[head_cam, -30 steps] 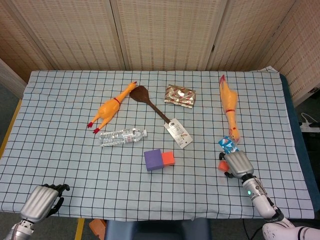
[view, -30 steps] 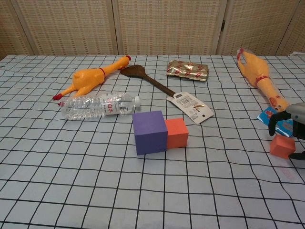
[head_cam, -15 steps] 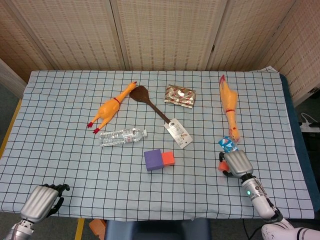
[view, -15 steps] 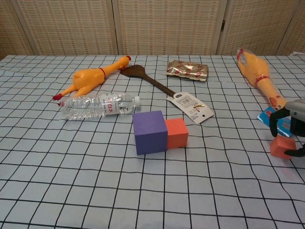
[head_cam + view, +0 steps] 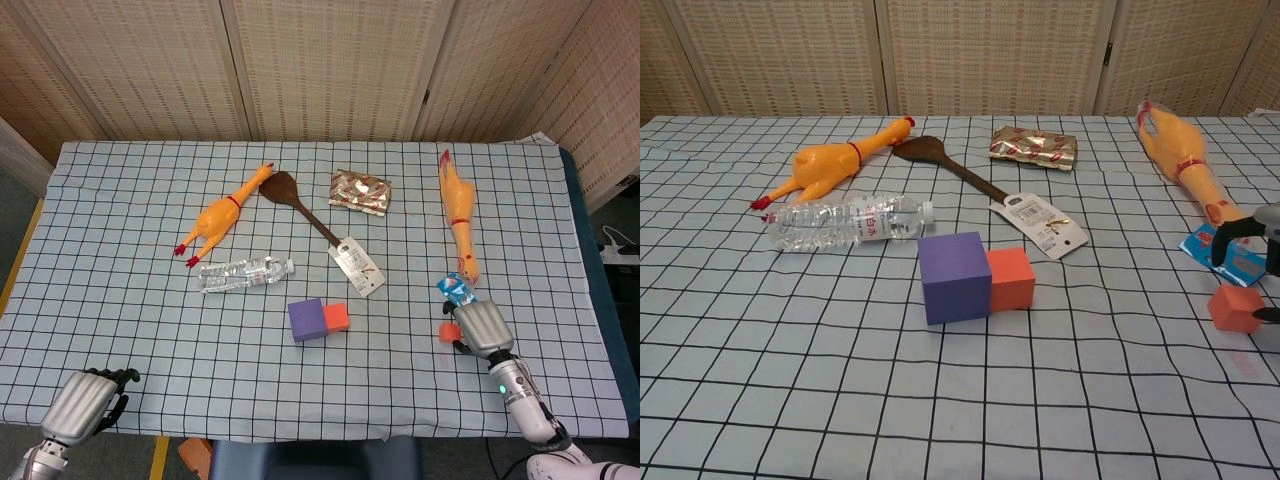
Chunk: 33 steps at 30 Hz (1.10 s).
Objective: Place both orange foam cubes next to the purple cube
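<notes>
Right hand eases back from the second orange cube

Fingers of the right hand (image 5: 1262,250) arch apart over the loose orange foam cube (image 5: 1236,308), which now sits in plain sight on the table (image 5: 120,280); a second ago those fingers covered part of it, and the hand has since shifted slightly outward to the right. Whether any fingertip still touches the cube cannot be told. Unmoved, the other orange cube (image 5: 1011,279) rests against the purple cube (image 5: 954,276). The left hand (image 5: 88,400) stays curled, holding nothing, at the table's near left edge.
</notes>
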Motion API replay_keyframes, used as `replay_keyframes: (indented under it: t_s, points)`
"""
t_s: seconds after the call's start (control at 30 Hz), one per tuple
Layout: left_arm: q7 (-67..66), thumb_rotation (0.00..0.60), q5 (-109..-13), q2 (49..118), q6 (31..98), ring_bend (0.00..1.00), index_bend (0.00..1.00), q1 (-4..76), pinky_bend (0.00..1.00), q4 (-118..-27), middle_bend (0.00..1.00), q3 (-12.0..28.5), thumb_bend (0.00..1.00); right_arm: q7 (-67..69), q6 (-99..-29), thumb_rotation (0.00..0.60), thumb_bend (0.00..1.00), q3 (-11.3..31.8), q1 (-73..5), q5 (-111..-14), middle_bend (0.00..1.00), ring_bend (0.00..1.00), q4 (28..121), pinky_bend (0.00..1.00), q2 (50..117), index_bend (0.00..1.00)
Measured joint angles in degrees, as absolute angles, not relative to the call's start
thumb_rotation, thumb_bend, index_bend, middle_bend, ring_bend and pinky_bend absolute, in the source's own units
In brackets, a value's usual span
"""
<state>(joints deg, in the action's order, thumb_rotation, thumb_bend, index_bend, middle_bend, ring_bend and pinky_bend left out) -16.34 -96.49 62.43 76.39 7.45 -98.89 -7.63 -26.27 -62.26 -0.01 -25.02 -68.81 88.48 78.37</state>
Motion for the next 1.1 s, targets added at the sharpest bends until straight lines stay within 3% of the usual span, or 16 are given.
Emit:
replay_keyframes:
  t_s: [1.1]
  points:
    - [-16.44,0.600,-96.46,62.49,76.24,0.58,0.40,7.49,0.60,-98.92,0.53,-7.67,0.50,-28.05,-60.90,0.600,0.10,0.74,-24.95,-66.25,1.00,0.88,89.48,0.93,78.88,0.49]
